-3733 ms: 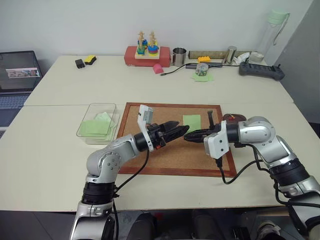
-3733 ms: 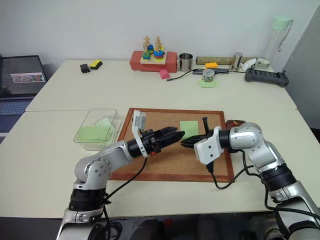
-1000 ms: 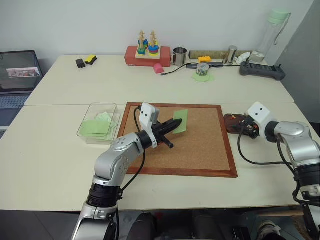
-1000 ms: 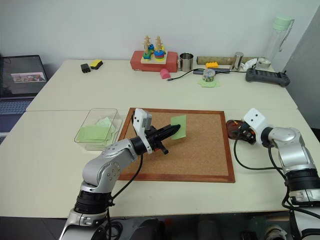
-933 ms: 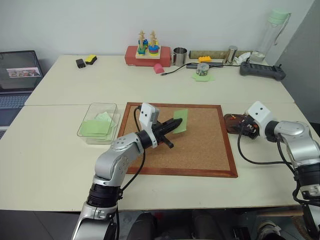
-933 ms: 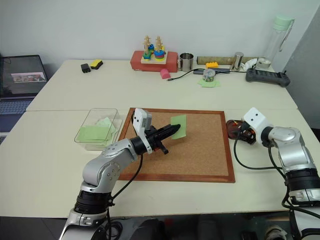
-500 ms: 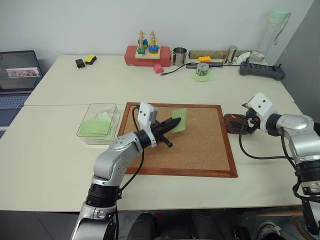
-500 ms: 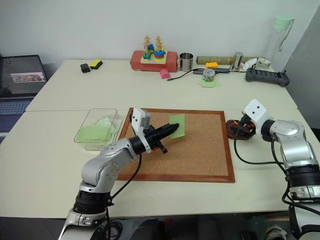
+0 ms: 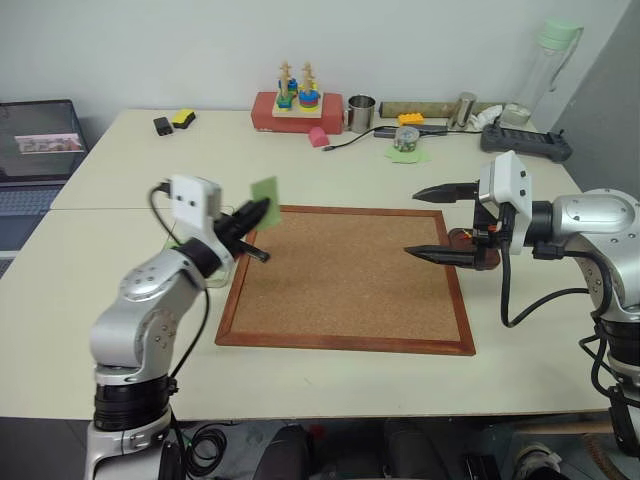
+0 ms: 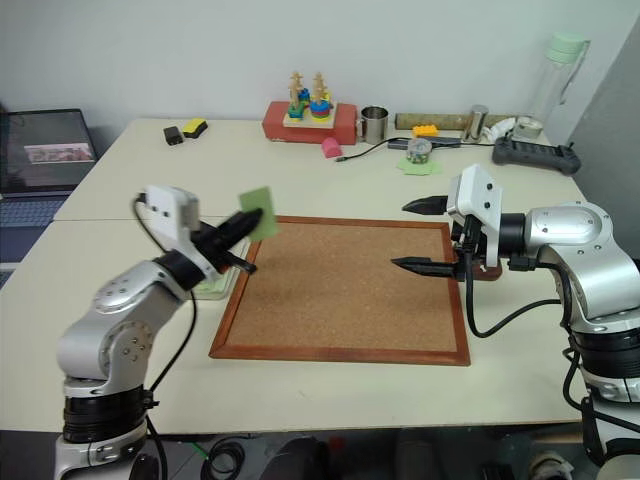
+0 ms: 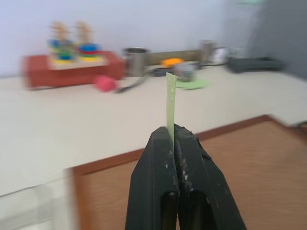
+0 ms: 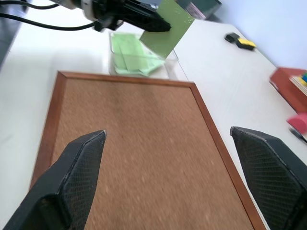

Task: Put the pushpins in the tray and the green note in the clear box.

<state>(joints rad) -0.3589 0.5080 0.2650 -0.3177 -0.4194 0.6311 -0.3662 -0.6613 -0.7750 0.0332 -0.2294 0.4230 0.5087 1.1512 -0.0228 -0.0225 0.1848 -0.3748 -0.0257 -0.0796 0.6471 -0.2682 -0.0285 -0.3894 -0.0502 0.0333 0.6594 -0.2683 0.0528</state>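
Cork board (image 9: 345,275) centre frame. Clear box (image 12: 139,60) left of it, behind left arm. Right gripper (image 9: 440,222) centre right, jaws wide apart, empty. Left gripper (image 9: 245,222) upper left, clamped on green note (image 9: 264,192), held upright.

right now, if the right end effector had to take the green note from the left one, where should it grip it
Probably the free far edge of the green note, coming from the cork board side. The left end effector is shut on the near edge, so the sheet stands upright and edge-on beyond its tips. The right end effector is open wide and would need to close across the flat faces.
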